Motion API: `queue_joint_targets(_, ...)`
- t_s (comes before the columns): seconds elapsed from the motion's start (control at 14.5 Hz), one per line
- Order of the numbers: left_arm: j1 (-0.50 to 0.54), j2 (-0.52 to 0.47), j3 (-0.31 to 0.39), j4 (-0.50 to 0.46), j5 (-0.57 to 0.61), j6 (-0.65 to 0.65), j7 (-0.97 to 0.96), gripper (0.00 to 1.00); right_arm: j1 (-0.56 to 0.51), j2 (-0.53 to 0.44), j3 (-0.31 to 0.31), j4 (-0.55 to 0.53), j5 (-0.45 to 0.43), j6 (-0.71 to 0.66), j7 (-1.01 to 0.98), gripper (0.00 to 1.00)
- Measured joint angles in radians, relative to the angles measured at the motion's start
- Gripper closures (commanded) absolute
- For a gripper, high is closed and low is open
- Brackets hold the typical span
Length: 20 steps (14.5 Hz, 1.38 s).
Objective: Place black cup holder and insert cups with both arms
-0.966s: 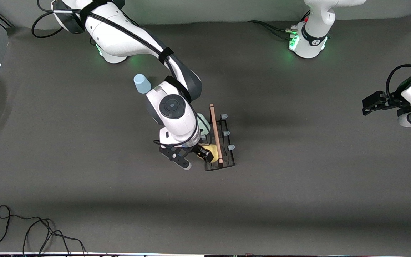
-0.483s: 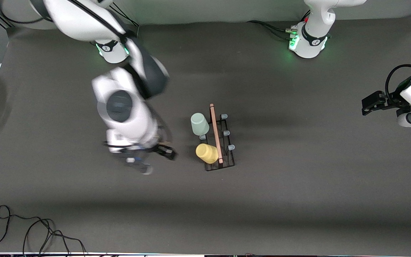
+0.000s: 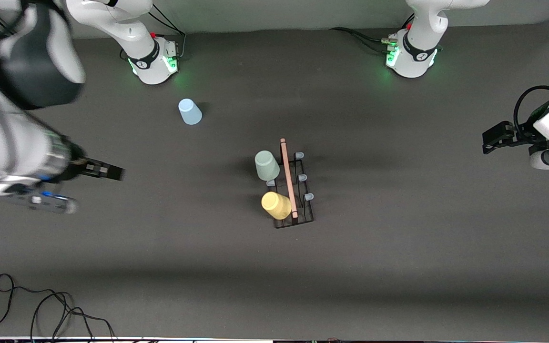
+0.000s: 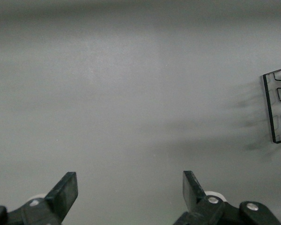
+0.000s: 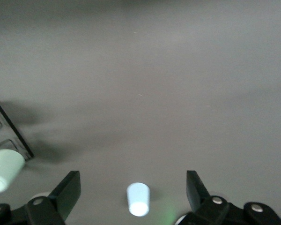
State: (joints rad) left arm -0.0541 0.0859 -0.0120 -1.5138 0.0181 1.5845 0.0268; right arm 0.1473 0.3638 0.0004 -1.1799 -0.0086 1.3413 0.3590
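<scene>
The black cup holder stands mid-table with its wooden rod handle on top. A pale green cup and a yellow cup sit upside down on its prongs on the side toward the right arm's end. A light blue cup stands upside down on the table near the right arm's base. My right gripper is open and empty, up over the right arm's end of the table. Its wrist view shows the blue cup and the green cup. My left gripper is open and empty, waiting at the left arm's end.
Three bare blue-grey prong tips stand on the holder's other side. The holder's base edge shows in the left wrist view. A black cable lies at the table's near corner by the right arm's end.
My right gripper has let go of the yellow cup on the holder and swung away to the right arm's end of the table. The left arm has not moved.
</scene>
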Motion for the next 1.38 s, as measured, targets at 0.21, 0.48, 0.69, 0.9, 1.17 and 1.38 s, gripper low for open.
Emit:
queue_joint_targets(0.21, 0.000, 0.000, 0.000, 0.000, 0.000, 0.000, 0.000, 0.00, -0.101, -0.048, -0.001, -0.007, 0.000, -0.013, -0.101, 0.00)
queue_joint_targets(0.48, -0.001, 0.000, 0.000, 0.000, 0.000, 0.000, 0.000, 0.00, -0.131, -0.085, -0.060, -0.047, 0.000, -0.006, -0.263, 0.00)
queue_joint_targets(0.69, -0.001, 0.000, 0.000, 0.000, 0.000, 0.003, 0.000, 0.00, -0.134, -0.121, -0.103, -0.127, 0.000, 0.076, -0.318, 0.00)
queue_joint_targets(0.9, -0.001, 0.000, 0.000, 0.000, 0.000, 0.007, 0.000, 0.00, -0.126, -0.228, -0.103, -0.323, 0.000, 0.248, -0.322, 0.00)
queue_joint_targets(1.17, -0.001, 0.000, 0.000, 0.000, 0.000, 0.014, 0.000, 0.00, -0.124, -0.331, -0.096, -0.476, -0.017, 0.329, -0.324, 0.00)
queue_joint_targets(1.38, -0.001, 0.000, 0.000, 0.000, 0.000, 0.018, 0.000, 0.00, -0.124, -0.348, -0.080, -0.489, -0.042, 0.326, -0.329, 0.00)
